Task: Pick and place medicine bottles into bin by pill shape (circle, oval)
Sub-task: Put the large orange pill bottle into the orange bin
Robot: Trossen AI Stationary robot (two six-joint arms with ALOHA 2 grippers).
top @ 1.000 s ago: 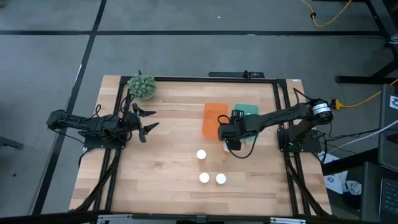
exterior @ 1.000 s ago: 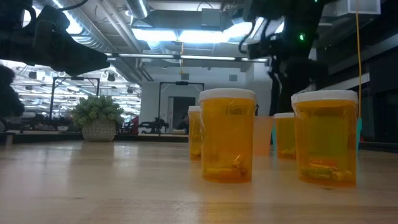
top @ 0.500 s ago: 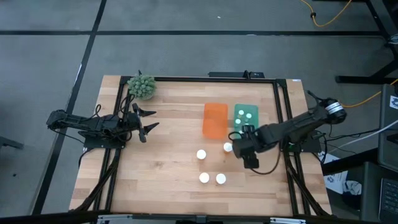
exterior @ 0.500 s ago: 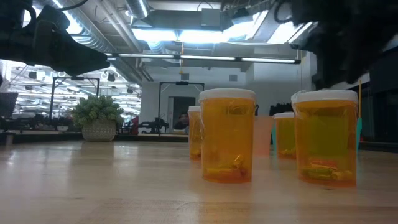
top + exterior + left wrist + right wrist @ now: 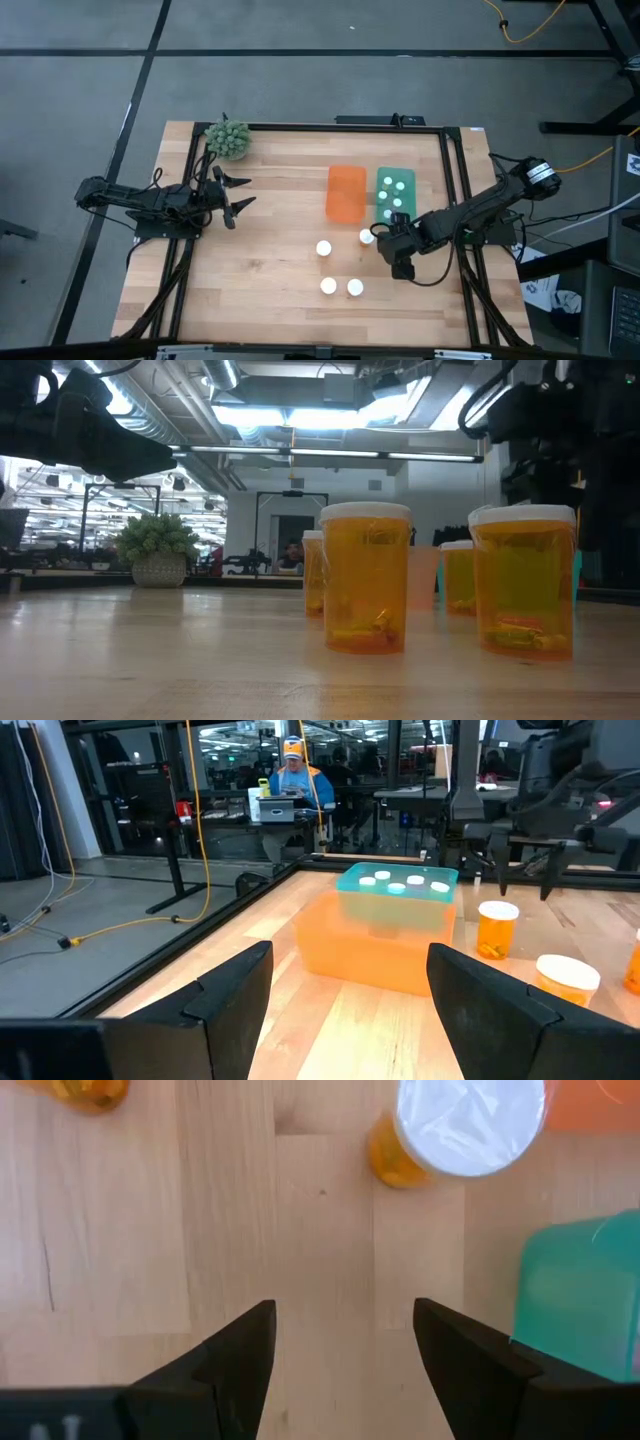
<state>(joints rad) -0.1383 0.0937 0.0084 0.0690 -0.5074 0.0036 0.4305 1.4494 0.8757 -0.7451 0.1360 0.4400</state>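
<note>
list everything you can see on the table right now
bottles on the wood: 4, orange with white caps, loose near the table's middle
bottles in the green bin: 5 white caps showing
green bin: 1, beside the orange bin
orange bin: 1, empty, mid-table
plant: 1, green, far left corner
left gripper: open, empty, left side
right gripper: open, empty, above the wood beside the nearest loose bottle
</note>
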